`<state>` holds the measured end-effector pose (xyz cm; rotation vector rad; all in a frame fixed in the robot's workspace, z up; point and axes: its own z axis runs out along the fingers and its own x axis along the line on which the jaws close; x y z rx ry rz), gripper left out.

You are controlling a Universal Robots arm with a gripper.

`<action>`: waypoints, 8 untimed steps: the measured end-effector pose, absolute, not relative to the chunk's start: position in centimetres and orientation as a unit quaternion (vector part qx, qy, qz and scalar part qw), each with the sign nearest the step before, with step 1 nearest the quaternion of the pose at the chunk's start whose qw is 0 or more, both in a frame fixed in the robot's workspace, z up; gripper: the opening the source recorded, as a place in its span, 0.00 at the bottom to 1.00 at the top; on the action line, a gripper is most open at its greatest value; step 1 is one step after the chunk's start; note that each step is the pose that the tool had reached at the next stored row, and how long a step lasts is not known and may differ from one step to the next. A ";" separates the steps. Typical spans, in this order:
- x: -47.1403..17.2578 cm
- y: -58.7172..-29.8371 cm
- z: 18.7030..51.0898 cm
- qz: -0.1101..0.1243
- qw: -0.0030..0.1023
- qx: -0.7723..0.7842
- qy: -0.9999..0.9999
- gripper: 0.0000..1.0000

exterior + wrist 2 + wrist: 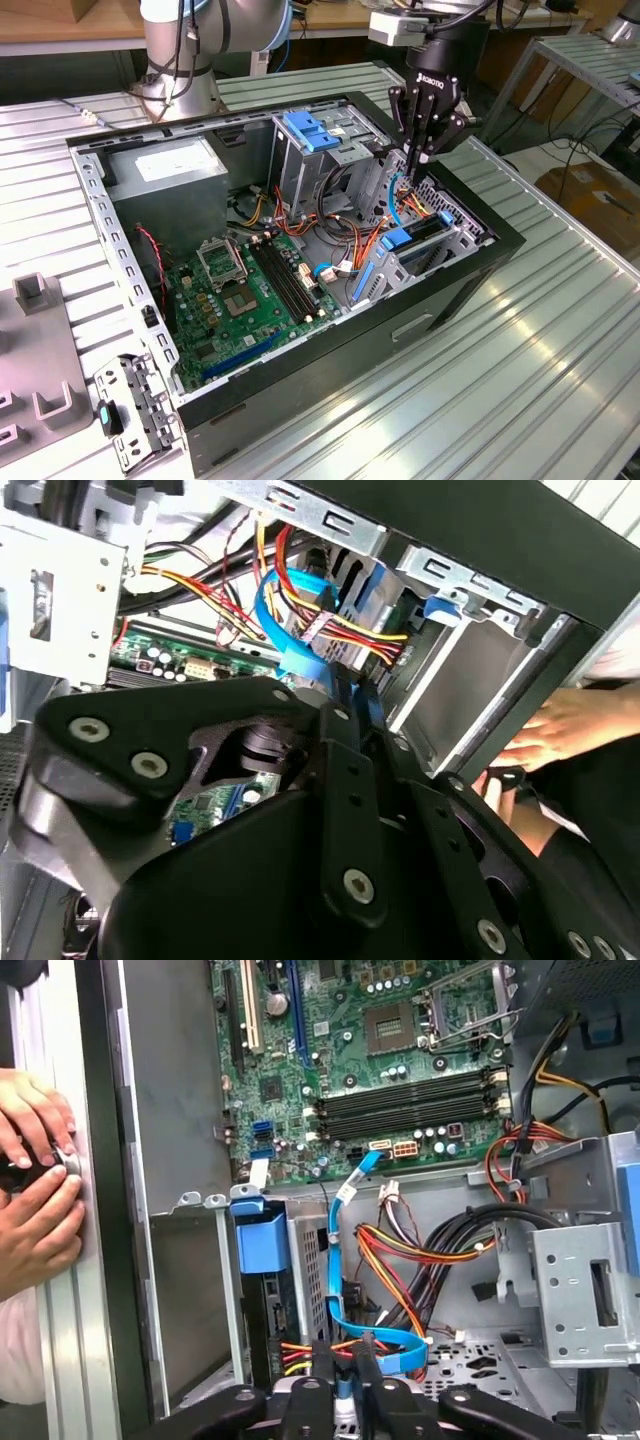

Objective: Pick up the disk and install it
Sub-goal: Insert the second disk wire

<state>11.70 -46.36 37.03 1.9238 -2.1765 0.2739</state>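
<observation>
One gripper hangs inside the open computer case, fingers drawn nearly together on nothing we can identify. The disk, grey metal in glossy blue rails, sits slotted in the cage just beside it. We judge snagging the limp blue cable likely.

End effector over blue cable, fingers together.

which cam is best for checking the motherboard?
First wrist view: the motherboard faces the camera, with its socket and memory slots unobstructed. The exterior view shows it whole but at a slant. The second wrist view catches small green patches of it beside cables.
</observation>
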 end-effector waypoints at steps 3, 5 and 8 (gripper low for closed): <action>11.8 -46.2 36.9 0.099 0.117 0.654 -0.741 0.16; 11.8 -46.2 36.9 0.099 0.117 0.654 -0.741 0.16; 11.8 -46.2 36.9 0.099 0.117 0.654 -0.741 0.16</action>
